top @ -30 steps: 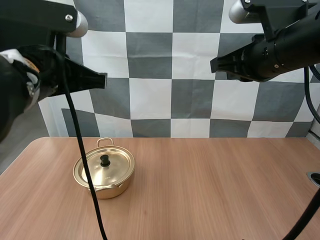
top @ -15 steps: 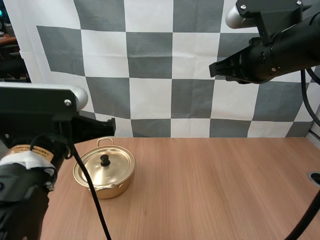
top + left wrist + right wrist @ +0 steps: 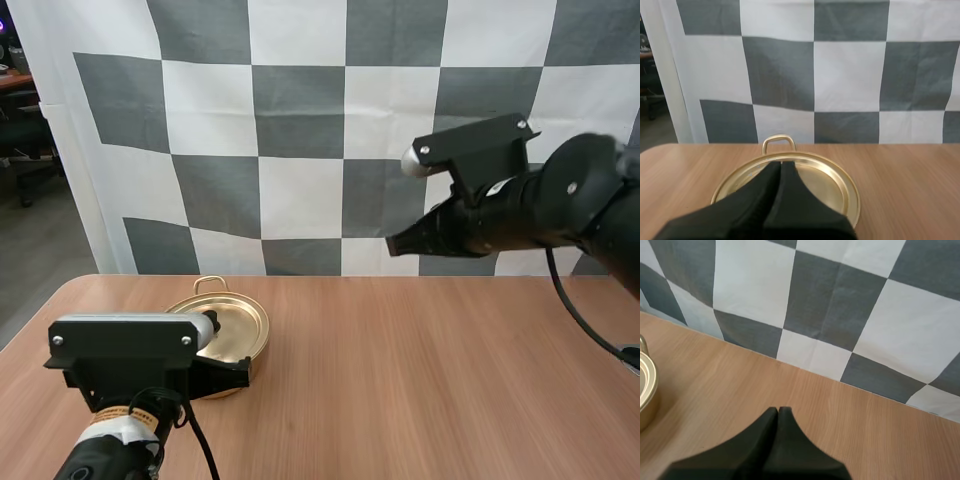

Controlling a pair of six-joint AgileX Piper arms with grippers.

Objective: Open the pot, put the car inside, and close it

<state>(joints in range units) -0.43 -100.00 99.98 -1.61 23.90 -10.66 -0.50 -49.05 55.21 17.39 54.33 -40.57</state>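
Note:
A gold pot (image 3: 238, 322) with its lid on stands on the left part of the wooden table (image 3: 420, 380). My left gripper (image 3: 236, 372) is low at the pot's near side, its fingers shut together as one dark wedge. In the left wrist view that wedge's tip (image 3: 781, 164) lies over the lid (image 3: 825, 182) and hides the knob; the pot's far loop handle (image 3: 776, 142) stands behind it. My right gripper (image 3: 394, 246) hangs in the air above the table's middle right, shut on nothing (image 3: 778, 410), with the pot's rim (image 3: 646, 385) far off to its side.
The table's back edge (image 3: 805, 371) runs along the backdrop. Bare wood stretches from the pot to the table's right side (image 3: 560, 400).
My left arm has dropped from high at the left down to the pot's near side, now covering part of it. My right arm has come lower and slightly leftward.

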